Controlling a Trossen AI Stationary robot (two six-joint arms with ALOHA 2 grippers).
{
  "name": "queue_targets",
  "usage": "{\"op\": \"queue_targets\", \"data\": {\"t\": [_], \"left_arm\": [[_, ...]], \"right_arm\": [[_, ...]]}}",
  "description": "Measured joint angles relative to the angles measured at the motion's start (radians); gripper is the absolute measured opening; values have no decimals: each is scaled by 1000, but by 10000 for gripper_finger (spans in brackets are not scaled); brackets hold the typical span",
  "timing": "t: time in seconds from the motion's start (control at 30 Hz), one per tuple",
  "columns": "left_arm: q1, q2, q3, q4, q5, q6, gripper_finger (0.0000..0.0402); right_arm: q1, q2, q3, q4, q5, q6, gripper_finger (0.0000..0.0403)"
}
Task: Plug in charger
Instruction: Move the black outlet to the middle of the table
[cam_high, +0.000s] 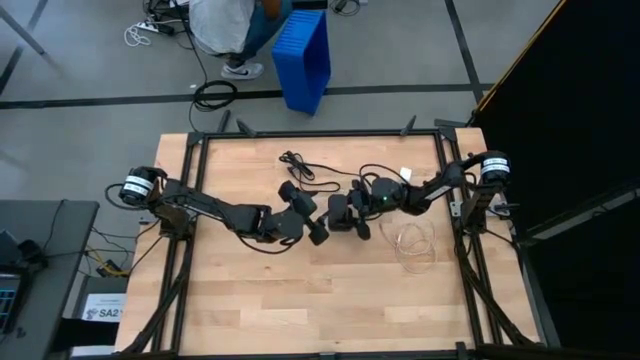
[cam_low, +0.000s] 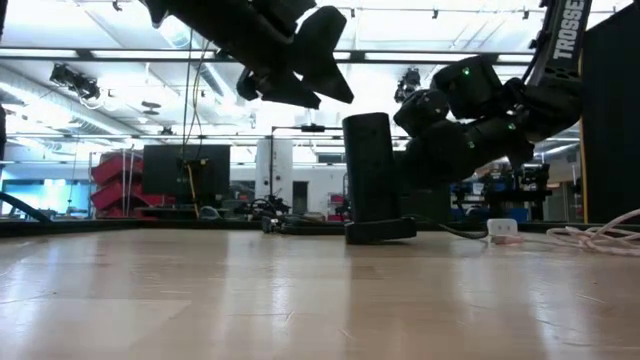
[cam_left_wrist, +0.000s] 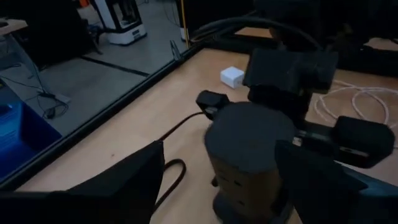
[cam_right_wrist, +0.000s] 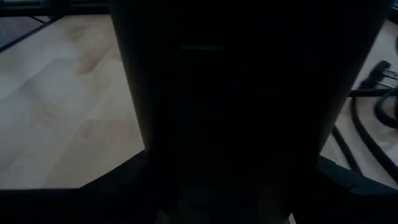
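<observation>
While the right wrist view shows mostly dark tower (cam_right_wrist: 249, 106), the left wrist view shows white charger (cam_left_wrist: 232, 77).

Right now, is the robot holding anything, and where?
The right pincer holds the black tower by its side. The left pincer is open above the table and holds nothing.

A black power tower (cam_low: 368, 175) stands on the light wooden desk (cam_high: 300, 290); white charger (cam_left_wrist: 232, 76), white cable (cam_high: 413, 243), blue bin (cam_high: 305, 58).
</observation>
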Motion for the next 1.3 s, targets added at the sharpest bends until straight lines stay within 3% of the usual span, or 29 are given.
{"op": "queue_targets", "data": {"t": [0.2,0.57,0.7,0.87,1.1,1.3], "left_arm": [[0,1,0,8,23,26,278],[-2,-2,-13,63,43,76,252],[0,-52,-101,155,73,98,252],[1,-155,-286,410,115,129,252],[-2,-204,-461,651,120,154,252],[-2,-202,-484,655,121,121,252]], "right_arm": [[17,2,0,11,54,3,240],[21,122,50,112,80,15,240],[21,127,52,114,83,24,237],[21,128,50,130,82,33,239],[21,124,47,94,82,45,348],[20,103,47,82,78,59,374]]}}
